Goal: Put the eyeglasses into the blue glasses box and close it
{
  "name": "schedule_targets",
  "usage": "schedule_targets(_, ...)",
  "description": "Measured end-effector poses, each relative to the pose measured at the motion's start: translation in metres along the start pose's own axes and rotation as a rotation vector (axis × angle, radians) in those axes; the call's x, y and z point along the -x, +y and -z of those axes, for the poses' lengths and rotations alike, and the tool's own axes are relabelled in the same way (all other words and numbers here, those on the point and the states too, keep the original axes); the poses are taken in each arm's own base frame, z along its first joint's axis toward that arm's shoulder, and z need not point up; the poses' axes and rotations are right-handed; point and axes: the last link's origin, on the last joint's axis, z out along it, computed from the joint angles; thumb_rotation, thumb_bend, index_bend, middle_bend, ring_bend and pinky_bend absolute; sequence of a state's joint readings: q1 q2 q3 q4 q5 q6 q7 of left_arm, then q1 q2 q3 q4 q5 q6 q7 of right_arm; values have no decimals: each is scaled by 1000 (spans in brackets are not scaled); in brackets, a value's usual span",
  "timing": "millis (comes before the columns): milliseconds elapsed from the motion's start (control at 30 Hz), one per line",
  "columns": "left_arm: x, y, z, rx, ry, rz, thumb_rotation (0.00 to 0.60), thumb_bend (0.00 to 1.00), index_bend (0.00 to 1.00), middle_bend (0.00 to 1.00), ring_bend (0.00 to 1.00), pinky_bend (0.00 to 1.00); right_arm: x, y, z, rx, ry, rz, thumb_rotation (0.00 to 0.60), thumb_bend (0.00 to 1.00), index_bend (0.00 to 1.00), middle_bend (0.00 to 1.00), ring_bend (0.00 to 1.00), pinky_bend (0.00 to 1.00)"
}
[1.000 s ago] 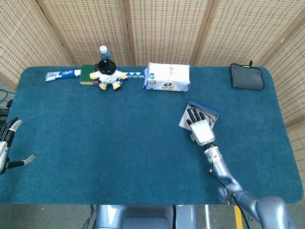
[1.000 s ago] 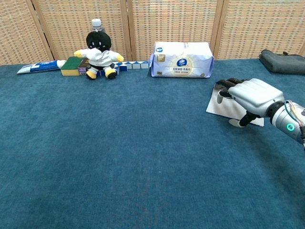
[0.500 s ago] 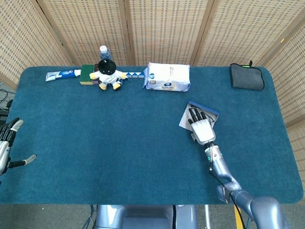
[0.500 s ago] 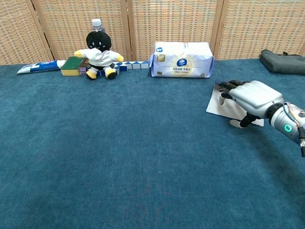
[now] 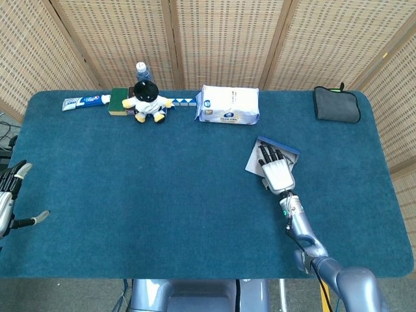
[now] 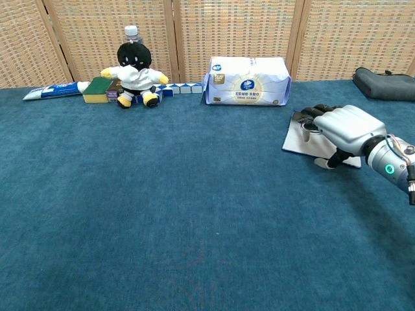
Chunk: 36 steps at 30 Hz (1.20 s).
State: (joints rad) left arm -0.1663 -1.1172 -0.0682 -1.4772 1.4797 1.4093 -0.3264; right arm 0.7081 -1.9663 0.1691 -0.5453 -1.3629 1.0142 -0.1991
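The blue glasses box (image 5: 254,162) lies flat on the right half of the blue table; its pale grey face (image 6: 295,137) has a blue rim on the far side. My right hand (image 5: 277,171) rests palm down on top of it, with dark fingertips (image 6: 316,111) reaching toward the far rim, and it grips nothing. I see the eyeglasses at my right hand's fingers; the hand hides most of the box. At the far left edge of the head view my left hand (image 5: 9,195) hangs beside the table, fingers apart and empty.
Along the far edge stand a tissue pack (image 5: 227,104), a plush doll (image 5: 147,101), a water bottle (image 5: 141,68), a green sponge (image 5: 119,101) and a toothpaste tube (image 5: 84,102). A dark pouch (image 5: 337,104) lies at the far right corner.
My right hand has slid slightly farther over the box toward its far rim, and the box has shifted a little with it. The left hand has not moved.
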Motion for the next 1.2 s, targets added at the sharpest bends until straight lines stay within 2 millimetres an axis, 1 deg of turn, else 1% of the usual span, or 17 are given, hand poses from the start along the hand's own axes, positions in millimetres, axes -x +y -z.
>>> schedule_targets(300, 0, 0, 0, -1, 0, 0, 600, 0, 0, 0, 0, 0, -7, 7, -7, 28, 25, -10, 600, 512, 357, 87, 0, 167)
schedule_targets(533, 0, -1, -1, -5, -2, -1, 600, 0, 0, 0, 0, 0, -15, 12, -19, 70, 27, -24, 600, 512, 362, 87, 0, 167)
schedule_targets(600, 0, -1, -1, -6, -1, 0, 600, 0, 0, 0, 0, 0, -14, 13, -22, 76, 12, -24, 600, 511, 412, 87, 0, 167)
schedule_targets(667, 0, -2, -1, -9, 1, 1, 600, 0, 0, 0, 0, 0, -12, 13, -23, 77, -7, -25, 600, 509, 500, 87, 0, 167)
schedule_targets(733, 0, -2, -1, -11, 0, 1, 600, 0, 0, 0, 0, 0, -11, 13, -23, 72, -21, -17, 600, 513, 545, 89, 0, 167)
schedule_targets(833, 0, -2, -2, -11, -2, 1, 600, 0, 0, 0, 0, 0, -9, 13, -21, 64, -23, 0, 600, 544, 630, 106, 0, 167)
schedule_targets(967, 0, -2, -1, -10, -1, 1, 600, 0, 0, 0, 0, 0, -11, 15, -18, 53, -5, 10, 600, 569, 676, 129, 1, 167)
schedule_targets(1067, 0, -2, -1, -10, -3, 1, 600, 0, 0, 0, 0, 0, -14, 17, -13, 27, 24, 16, 600, 569, 681, 134, 2, 167)
schedule_targets(1200, 1, -2, -1, -8, -6, -1, 600, 0, 0, 0, 0, 0, -19, 22, -1, -25, 57, 7, 600, 569, 682, 137, 2, 167)
